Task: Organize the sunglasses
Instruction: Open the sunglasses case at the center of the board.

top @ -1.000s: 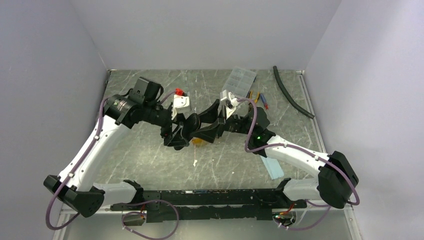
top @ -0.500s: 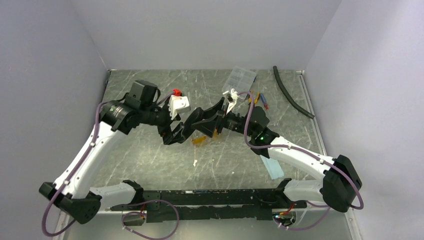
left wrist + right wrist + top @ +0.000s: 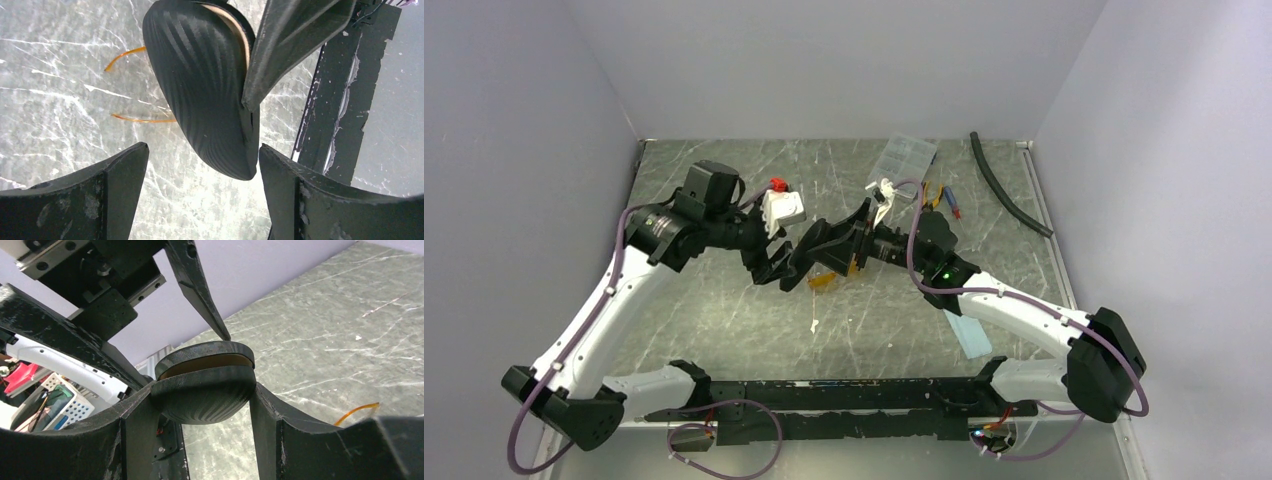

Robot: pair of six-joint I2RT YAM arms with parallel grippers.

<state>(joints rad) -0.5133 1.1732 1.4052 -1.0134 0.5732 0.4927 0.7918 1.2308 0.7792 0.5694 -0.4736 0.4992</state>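
The orange sunglasses (image 3: 826,279) lie on the table under the two grippers; the left wrist view shows only their thin arms (image 3: 144,120), and one arm tip shows in the right wrist view (image 3: 356,411). My right gripper (image 3: 202,390) is shut on the end of a black ribbed glasses case (image 3: 205,395) with a tan seam, held above the table. My left gripper (image 3: 202,165) is open, its fingers either side of the case's other end (image 3: 200,85), the right finger nearly touching it. In the top view the case (image 3: 812,248) sits between both grippers.
A clear organizer box (image 3: 904,158), orange-handled pliers (image 3: 939,195) and a black hose (image 3: 1009,190) lie at the back right. A light blue object (image 3: 969,335) lies by the right arm. A small white scrap (image 3: 813,325) is in front. A black rail (image 3: 844,392) runs along the near edge.
Both grippers and the case have come down and shifted slightly back and left. More of the orange sunglasses shows beneath them on the table.
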